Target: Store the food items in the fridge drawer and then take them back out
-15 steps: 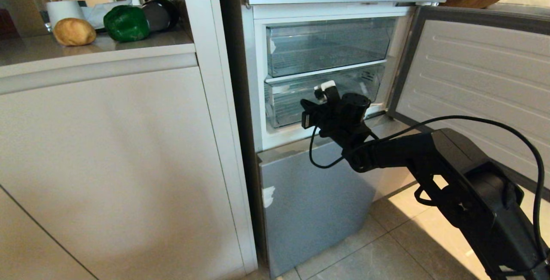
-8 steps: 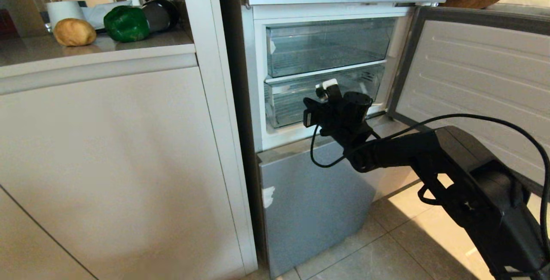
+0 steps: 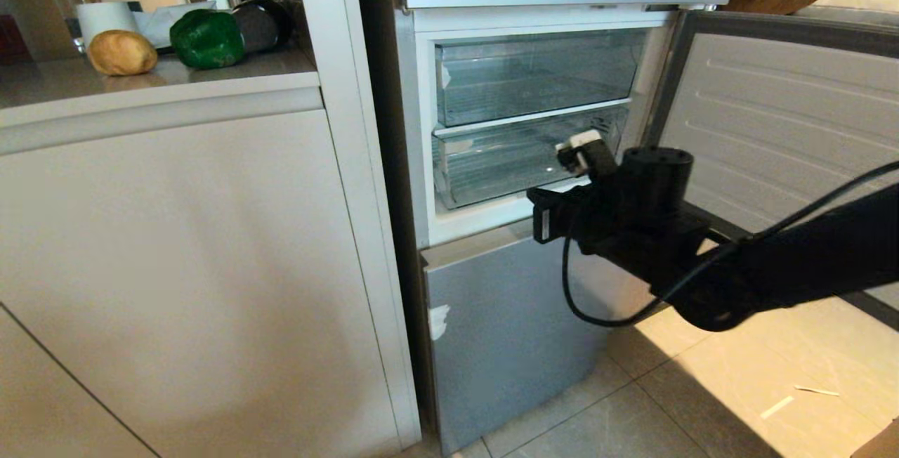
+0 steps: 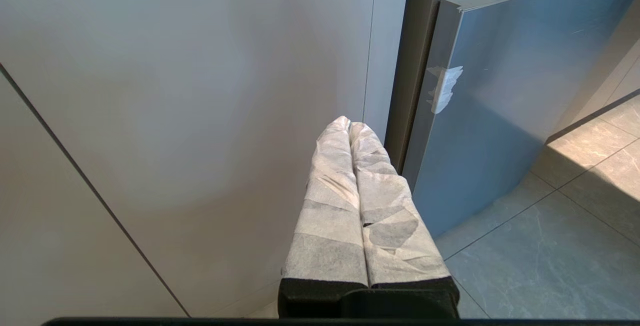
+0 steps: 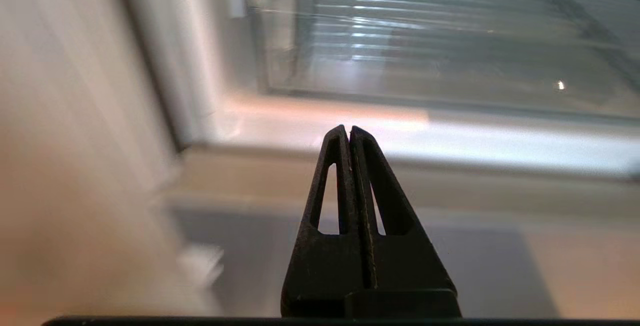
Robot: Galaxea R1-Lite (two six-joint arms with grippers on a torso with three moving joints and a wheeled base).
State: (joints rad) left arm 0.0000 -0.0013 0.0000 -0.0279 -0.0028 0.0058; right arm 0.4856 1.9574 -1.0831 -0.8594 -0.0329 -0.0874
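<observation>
With the middle fridge door [image 3: 779,121] swung wide to the right, two clear drawers stacked inside the white frame: upper drawer [image 3: 534,75] and lower drawer [image 3: 506,163], both pushed in, fronts flush with the frame's near edge, nothing visible inside either. Right gripper [image 3: 541,216] in front of the lower drawer's right half, near its bottom edge and the white sill [image 3: 477,223]; black fingers [image 5: 350,176] pressed together tip to tip, nothing pinched between them; whether touching the drawer front, cannot tell. Right arm [image 3: 808,261] reaching in from the right, crossing low before the open door, cable [image 3: 583,303] looping beneath the wrist. Below the sill, the closed silver-blue lowest front [image 3: 513,324], a white tape scrap [image 3: 439,321] on its left edge. Left gripper [image 4: 350,126] low and well apart from the work, before the seam between the pale cabinet panel [image 3: 182,268] and that lowest front; tape-wrapped fingers [image 4: 330,216] pressed together, empty. Food items far left on the countertop [image 3: 140,79], above the cabinet and well clear of the fridge: golden-brown lump [image 3: 121,52] left, green bell pepper [image 3: 206,38] just beside it on the right, a small gap between. Open tiled floor [image 3: 702,388] near right, in front of the fridge.
</observation>
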